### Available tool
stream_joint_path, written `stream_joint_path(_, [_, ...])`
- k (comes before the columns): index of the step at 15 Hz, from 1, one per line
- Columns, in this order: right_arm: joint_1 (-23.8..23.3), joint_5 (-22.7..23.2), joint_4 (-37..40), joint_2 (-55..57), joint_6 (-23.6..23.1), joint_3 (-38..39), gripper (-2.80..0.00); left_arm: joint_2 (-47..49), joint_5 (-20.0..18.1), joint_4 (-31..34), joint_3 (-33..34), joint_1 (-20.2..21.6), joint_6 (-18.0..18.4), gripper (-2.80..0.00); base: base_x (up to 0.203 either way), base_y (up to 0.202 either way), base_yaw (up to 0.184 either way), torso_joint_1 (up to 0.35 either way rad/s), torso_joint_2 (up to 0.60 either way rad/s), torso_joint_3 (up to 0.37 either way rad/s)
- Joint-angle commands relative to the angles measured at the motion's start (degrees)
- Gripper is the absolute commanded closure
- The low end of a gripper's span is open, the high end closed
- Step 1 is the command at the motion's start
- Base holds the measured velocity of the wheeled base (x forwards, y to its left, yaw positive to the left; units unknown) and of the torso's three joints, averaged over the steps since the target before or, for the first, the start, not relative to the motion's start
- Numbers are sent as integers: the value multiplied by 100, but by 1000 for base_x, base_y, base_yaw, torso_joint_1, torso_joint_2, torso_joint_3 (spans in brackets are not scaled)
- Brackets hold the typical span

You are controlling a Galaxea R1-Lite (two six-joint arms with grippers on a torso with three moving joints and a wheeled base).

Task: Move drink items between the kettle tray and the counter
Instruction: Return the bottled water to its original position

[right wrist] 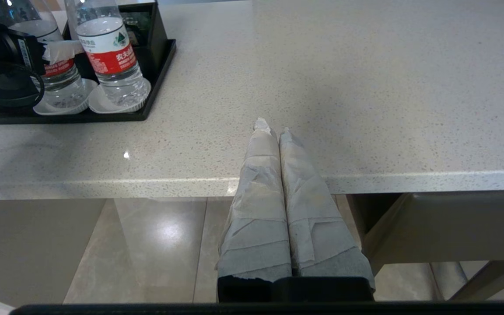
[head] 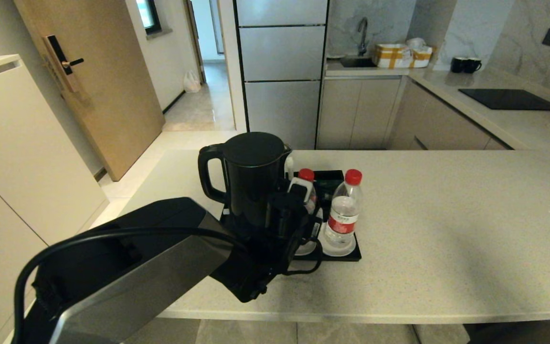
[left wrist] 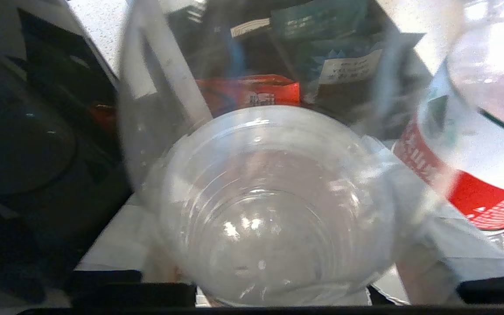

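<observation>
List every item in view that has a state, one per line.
Kettle: upright on the tray, lid shut.
Left bottle: upright on a coaster, capped, between the left hand's fingers.
Right bottle: upright on a coaster, capped, free.
Tray: flat on the counter.
Left hand: around the left bottle.
Right hand: shut, empty, above the counter's edge.

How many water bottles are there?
2, both on the kettle tray: one bottle stands free on a coaster, the other bottle sits beside the kettle, at the left gripper.

Kettle (head: 252,179) left of 2 bottles (head: 343,210) on tray (head: 354,255), on counter (head: 447,229)
</observation>
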Motion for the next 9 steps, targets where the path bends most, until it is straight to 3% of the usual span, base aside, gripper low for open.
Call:
stream_joint_path(1, [2,1,-1,-1,-1,2,0,-47,28,-103,40,-5,11,-280,0,0,0,0,0,0])
stream_joint_path(9, [2,1,-1,-1,-1,-6,0,-516,44,-349,678,-33,13,-280,0,0,0,0,0,0])
